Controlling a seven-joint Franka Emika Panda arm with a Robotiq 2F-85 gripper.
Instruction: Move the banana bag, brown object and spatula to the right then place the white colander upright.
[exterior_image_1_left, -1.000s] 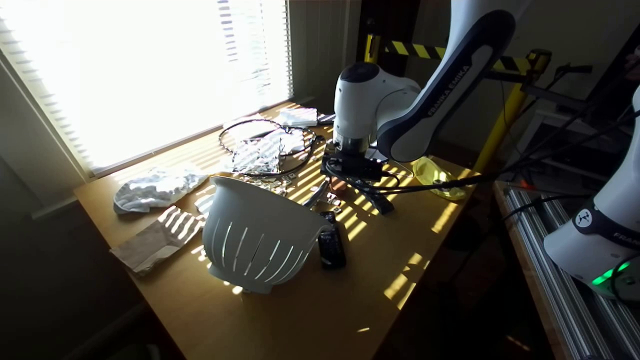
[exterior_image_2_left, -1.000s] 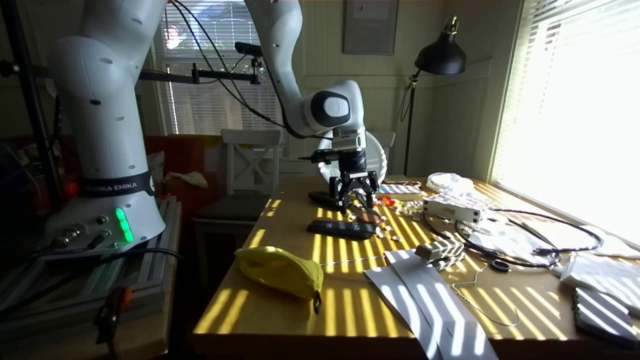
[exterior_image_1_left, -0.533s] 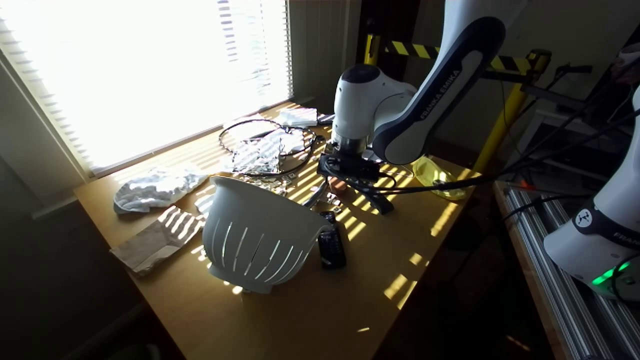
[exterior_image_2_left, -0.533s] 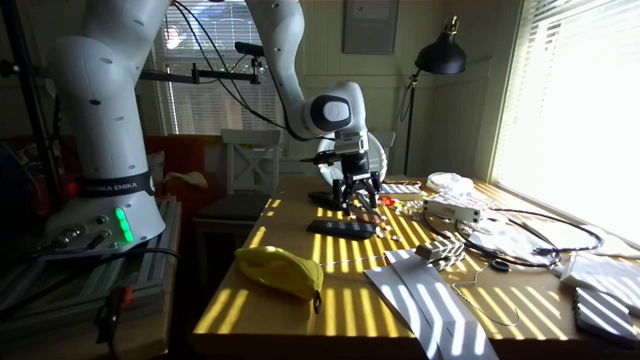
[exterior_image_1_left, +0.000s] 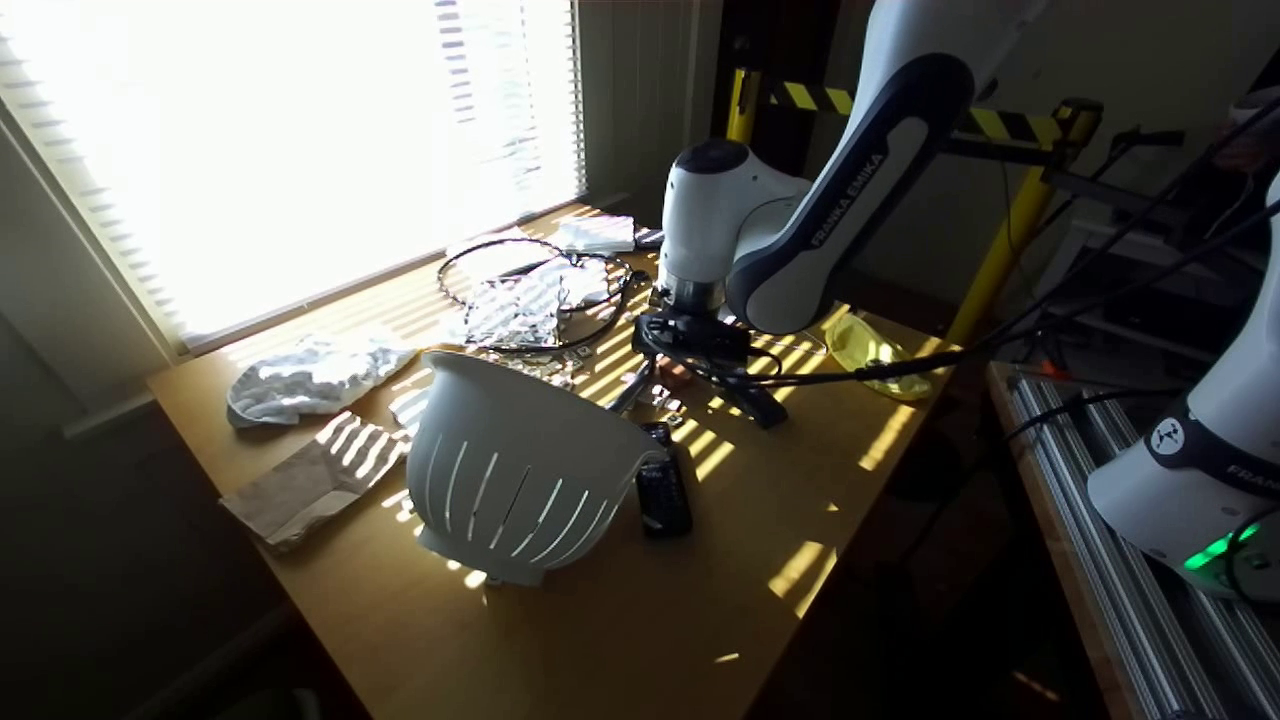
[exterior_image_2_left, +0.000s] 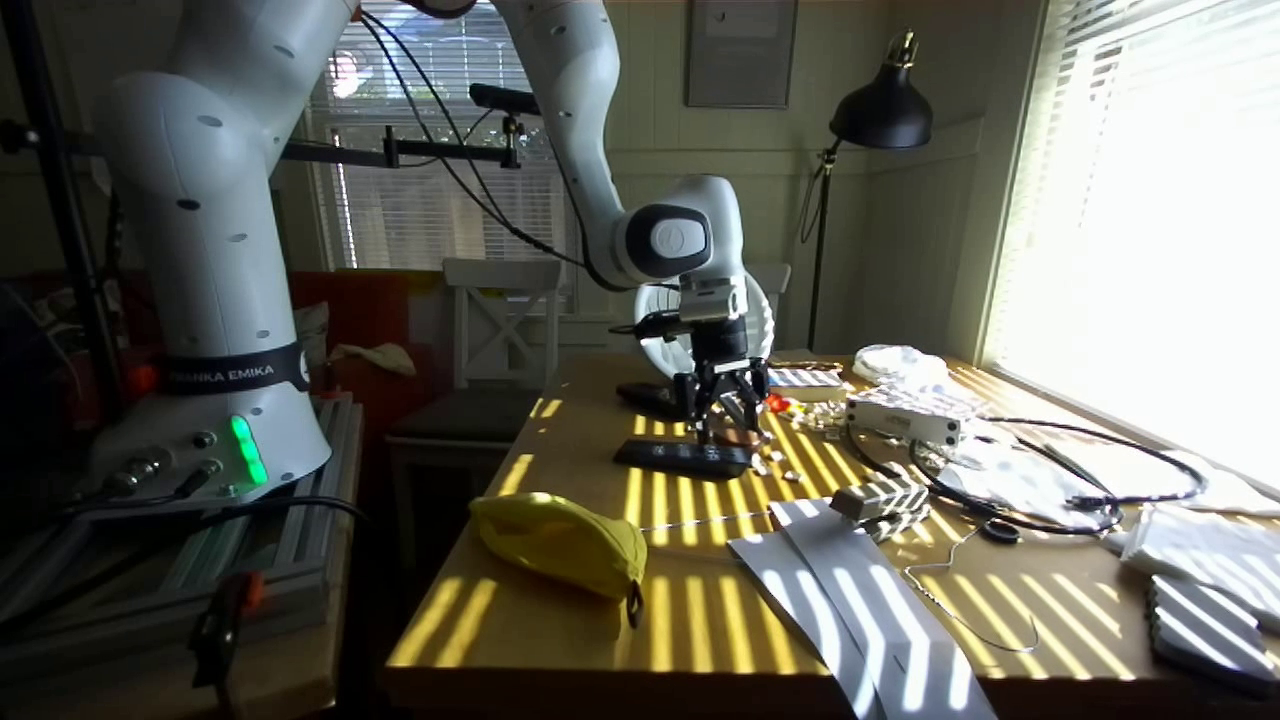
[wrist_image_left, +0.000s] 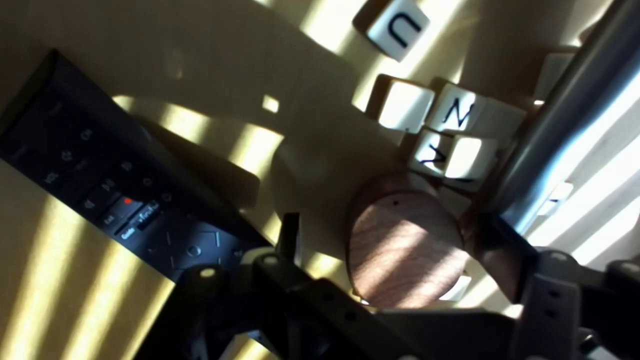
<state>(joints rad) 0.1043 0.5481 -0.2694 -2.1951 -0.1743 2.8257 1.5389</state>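
So the step in hand is probably the brown object (wrist_image_left: 405, 250): in the wrist view the gripper (wrist_image_left: 397, 232) has its jaws well apart, nothing clamped, and the brown object sits in the gap from that angle. Next move likely calls for going a touch lower, a squeeze, then a clean lift so the letter tiles (wrist_image_left: 455, 107) crowding it don't come along. How deep the jaws reach around it is hard to tell. That shiny dark bar beside one jaw is presumably the spatula (wrist_image_left: 565, 115); it runs out of frame, and touching or not, no telling. Farther off, in an exterior view, the banana bag (exterior_image_2_left: 560, 545) lies near the edge of the table (exterior_image_2_left: 575, 450), maybe already dealt with. At the far end the white colander (exterior_image_2_left: 668, 355) is tipped over, not upright, its middle blocked by the arm (exterior_image_2_left: 585, 110).
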